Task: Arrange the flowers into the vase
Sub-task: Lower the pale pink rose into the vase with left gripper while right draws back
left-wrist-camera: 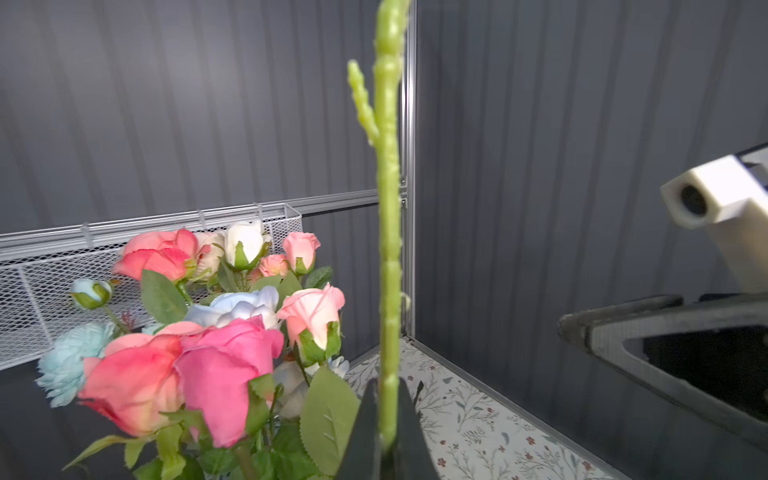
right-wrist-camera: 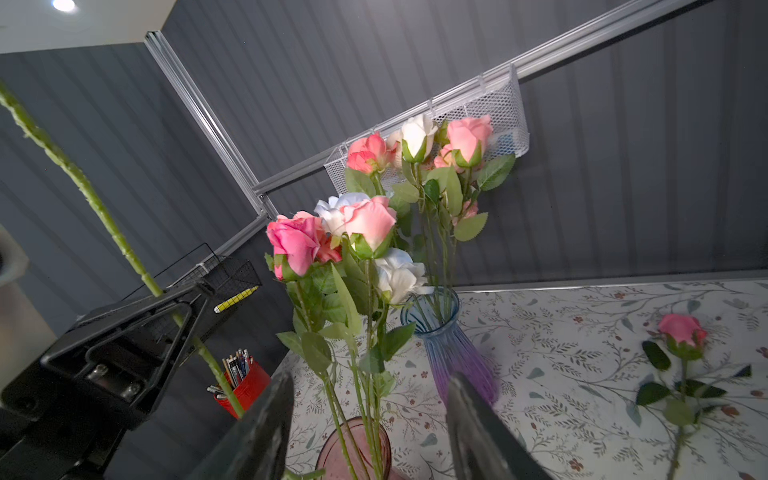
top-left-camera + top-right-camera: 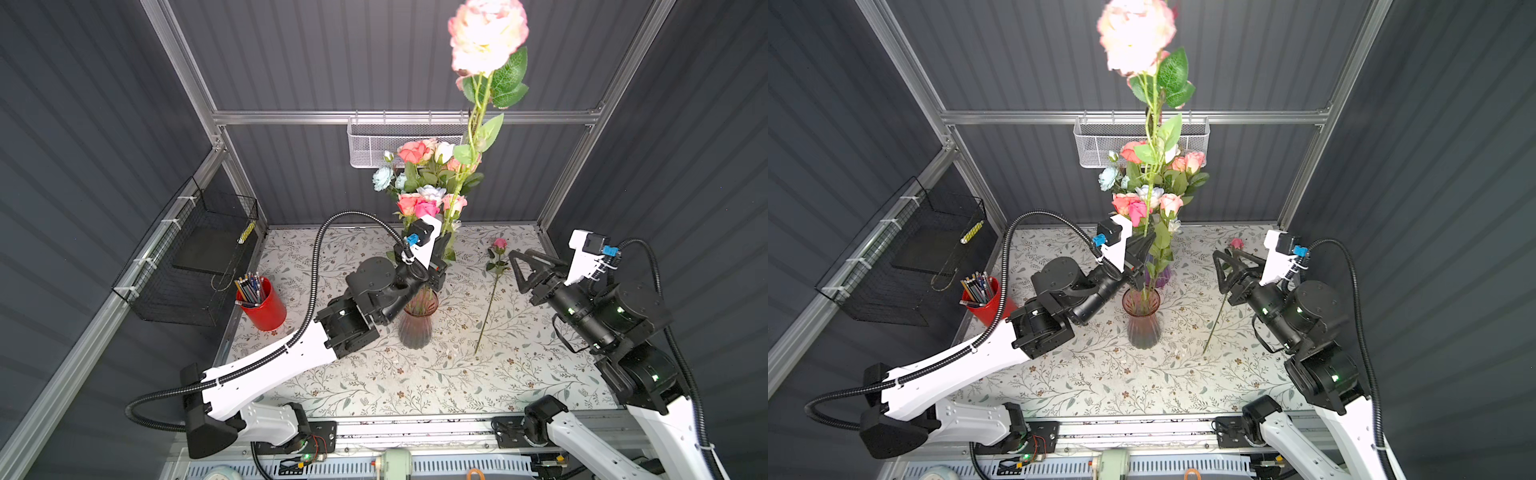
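My left gripper (image 1: 388, 386) is shut on the green stem (image 1: 388, 249) of a tall rose. Its big pink-and-white head (image 3: 486, 37) rises close to the camera in both top views. This gripper (image 3: 1144, 245) hangs just above the pink vase (image 3: 1142, 324), which holds several flowers (image 2: 365, 224). Behind it, more flowers fill a blue-purple vase (image 2: 453, 357). My right gripper (image 3: 519, 252) stands open and empty to the right, its fingers (image 2: 270, 415) wide apart. One pink rose (image 3: 498, 245) lies loose on the table beside it. The held stem's lower end is hidden.
A red cup of pens (image 3: 262, 303) stands at the table's left edge by a black wire basket (image 3: 195, 257). A white mesh basket (image 3: 399, 141) hangs on the back rail. The floral cloth (image 3: 374, 382) covers the table between both arms.
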Motion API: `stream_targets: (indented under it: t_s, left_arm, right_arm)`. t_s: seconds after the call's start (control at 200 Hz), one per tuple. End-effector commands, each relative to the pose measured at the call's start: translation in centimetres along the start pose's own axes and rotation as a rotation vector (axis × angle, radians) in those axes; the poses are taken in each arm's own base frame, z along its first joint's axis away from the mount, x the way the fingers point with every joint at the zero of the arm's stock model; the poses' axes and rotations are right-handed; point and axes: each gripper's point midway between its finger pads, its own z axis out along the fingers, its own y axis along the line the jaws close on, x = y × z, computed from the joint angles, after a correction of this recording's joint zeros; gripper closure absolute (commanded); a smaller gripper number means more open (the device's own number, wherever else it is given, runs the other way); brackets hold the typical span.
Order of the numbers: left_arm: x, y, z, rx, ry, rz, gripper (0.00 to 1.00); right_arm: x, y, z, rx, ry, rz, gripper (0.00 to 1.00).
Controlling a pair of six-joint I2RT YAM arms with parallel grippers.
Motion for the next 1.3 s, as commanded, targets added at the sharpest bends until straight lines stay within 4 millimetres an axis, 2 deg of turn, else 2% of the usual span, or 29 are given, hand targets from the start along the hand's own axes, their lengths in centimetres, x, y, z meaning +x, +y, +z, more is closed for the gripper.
stream_targets:
  t_s: [0.0,0.24,0.44,0.72,0.895,1.056,1.296]
  left_arm:
    - [1.0,2.2,0.3,-0.135,-0.042,0.039,1.0]
    - [4.2,4.0,-0.6,-0.218,-0.031,0.008,1.0]
    - [7.1,5.2,-2.1,-0.27,-0.018,-0.034,1.0]
    - [11.7,5.4,-2.9,-0.28,0.076,-0.078,1.0]
    - [13.9,4.6,-3.3,-0.234,0.155,-0.072,1.0]
    - [14.8,4.1,-3.8,-0.2,0.203,-0.066,0.8]
    - [14.6,4.0,-3.9,-0.186,0.203,-0.057,0.7]
  right_arm:
    - [0.2,-0.7,0.0,0.038,-0.001,-0.033,0.4]
    - [0.7,-1.2,0.1,0.059,0.014,-0.052,0.39]
    - [1.4,-1.7,0.6,0.071,0.026,-0.051,0.39]
    - [2.1,-2.0,1.5,0.078,0.06,-0.038,0.39]
    - [2.4,-2.2,1.7,0.085,0.067,-0.032,0.38]
    - [2.8,-2.5,2.1,0.098,0.079,-0.032,0.38]
    - [3.0,-2.6,2.6,0.101,0.085,-0.03,0.38]
